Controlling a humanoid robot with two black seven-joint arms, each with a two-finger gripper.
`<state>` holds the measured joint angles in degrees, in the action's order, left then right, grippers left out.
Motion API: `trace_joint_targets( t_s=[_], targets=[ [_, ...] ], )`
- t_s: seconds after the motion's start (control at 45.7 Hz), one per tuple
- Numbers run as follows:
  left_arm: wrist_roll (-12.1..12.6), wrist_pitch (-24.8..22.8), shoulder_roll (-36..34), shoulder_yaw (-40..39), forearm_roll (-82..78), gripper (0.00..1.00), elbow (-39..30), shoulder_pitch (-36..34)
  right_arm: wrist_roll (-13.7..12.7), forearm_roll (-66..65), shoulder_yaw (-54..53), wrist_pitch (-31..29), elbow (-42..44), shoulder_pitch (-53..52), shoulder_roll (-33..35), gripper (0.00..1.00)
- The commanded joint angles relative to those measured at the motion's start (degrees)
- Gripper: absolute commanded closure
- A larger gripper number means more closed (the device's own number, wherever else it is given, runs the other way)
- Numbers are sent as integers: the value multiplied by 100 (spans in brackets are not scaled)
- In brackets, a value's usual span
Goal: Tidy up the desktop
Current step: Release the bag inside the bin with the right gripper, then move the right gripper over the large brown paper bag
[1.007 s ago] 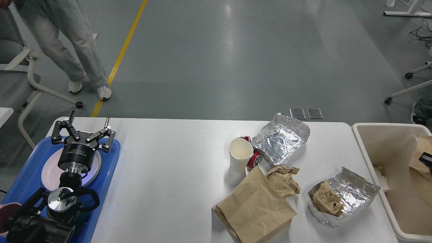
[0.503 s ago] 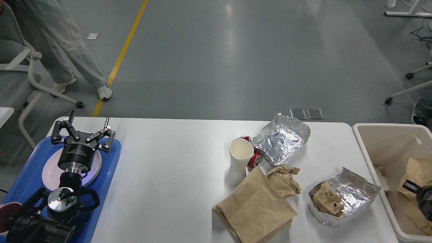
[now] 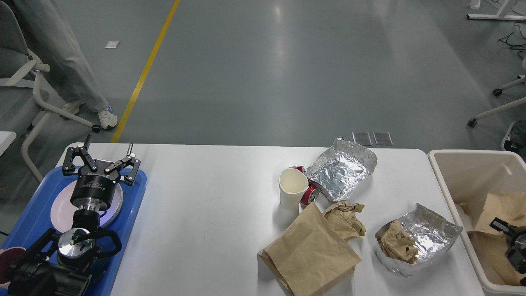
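left tool (image 3: 100,157): fingers apart over blue tray (image 3: 135,205) | right tool (image 3: 511,242): in cream bin (image 3: 452,181), state unclear | desk (image 3: 205,213): bag, foil, cup

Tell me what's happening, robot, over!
Left gripper open, empty, above blue tray. Right gripper down in cream bin, fingers unclear. Desktop not yet tidy: cup, can, foil, paper bags remain.

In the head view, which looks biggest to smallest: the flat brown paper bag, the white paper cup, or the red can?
1. Brown paper bag, clearly the largest.
2. White paper cup.
3. Red can, though the cup and foil hide part of it.
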<state>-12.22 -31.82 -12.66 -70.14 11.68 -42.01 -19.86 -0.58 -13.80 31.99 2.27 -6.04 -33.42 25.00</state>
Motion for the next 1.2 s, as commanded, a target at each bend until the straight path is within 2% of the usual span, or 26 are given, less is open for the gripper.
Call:
trace_joint_targets(
  t_s=[0.0,0.328,0.46,0.591,0.7,0.854,0.897,1.05,1.116,1.182],
  targets=[
    [0,0,0,0,1,4,0,0,5,0,-131,116,-46,99,14,0],
    [0,0,0,0,1,4,0,0,-56,-114,-52,46,-151,-138,137,0],
    [0,0,0,0,1,4,0,0,-240,-272,439,-638,-599,-867,698,0],
    [0,0,0,0,1,4,0,0,-504,-641,1361,-1456,-1547,-2166,1174,0],
    [0,0,0,0,1,4,0,0,-636,-940,2652,-1905,-2891,-3756,1385,0],
    [0,0,0,0,1,4,0,0,-654,-967,4288,-2256,-4965,-6191,1087,0],
    [0,0,0,0,1,4,0,0,-654,-940,4728,-2686,-5643,-7036,745,0],
    [0,0,0,9,1,4,0,0,-654,-888,4993,-4233,-6487,-8355,-126,0],
    [0,0,0,9,1,4,0,0,-645,-757,4897,-4638,-6891,-8864,-267,0],
    [0,0,0,9,1,4,0,0,-654,-449,4730,-4797,-7427,-9357,-285,0]
  ],
)
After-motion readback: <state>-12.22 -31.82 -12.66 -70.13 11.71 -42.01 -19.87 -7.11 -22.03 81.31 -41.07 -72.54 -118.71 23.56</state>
